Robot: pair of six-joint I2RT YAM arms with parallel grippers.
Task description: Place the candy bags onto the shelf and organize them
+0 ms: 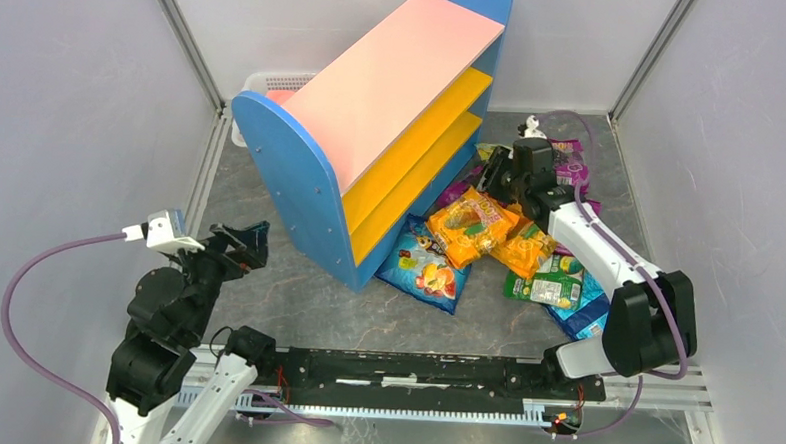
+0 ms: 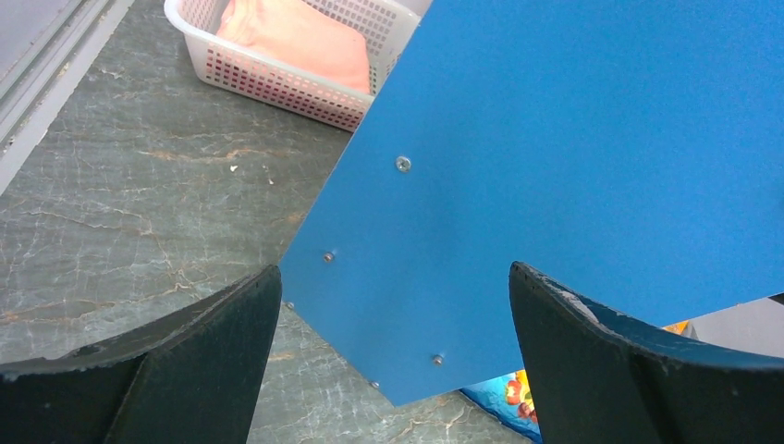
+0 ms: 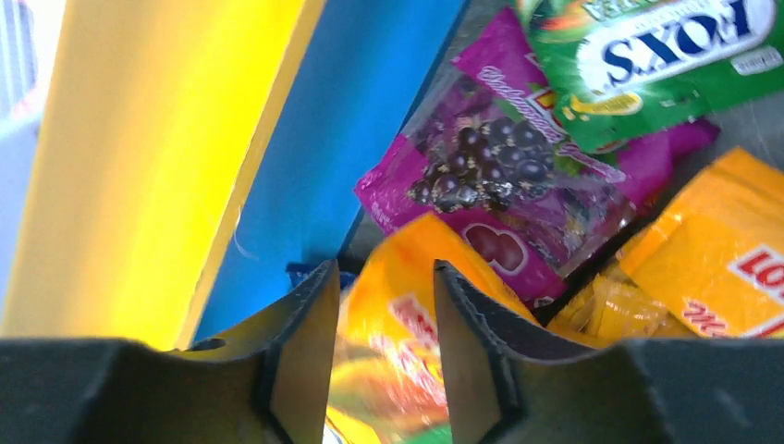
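The shelf [image 1: 395, 92] stands slanted at the back, with blue side panels, a pink top and two yellow boards, both bare. Candy bags lie heaped on the floor to its right: an orange one [image 1: 472, 225], a blue one [image 1: 425, 268], a second orange [image 1: 523, 250], a green [image 1: 546, 287] and a purple [image 1: 570, 165]. My right gripper [image 1: 491, 186] is down at the heap by the shelf's foot, its jaws half open above the orange bag [image 3: 407, 305]. Purple [image 3: 499, 176] and green [image 3: 647, 46] bags lie beyond it. My left gripper [image 1: 253, 238] is open and empty, facing the shelf's blue side panel [image 2: 573, 139].
A white slatted basket [image 1: 275, 81] sits behind the shelf's left end and holds something pink-orange [image 2: 296, 42]. Grey walls close in on the left, right and back. Another blue bag [image 1: 585, 315] lies beside the right arm's base.
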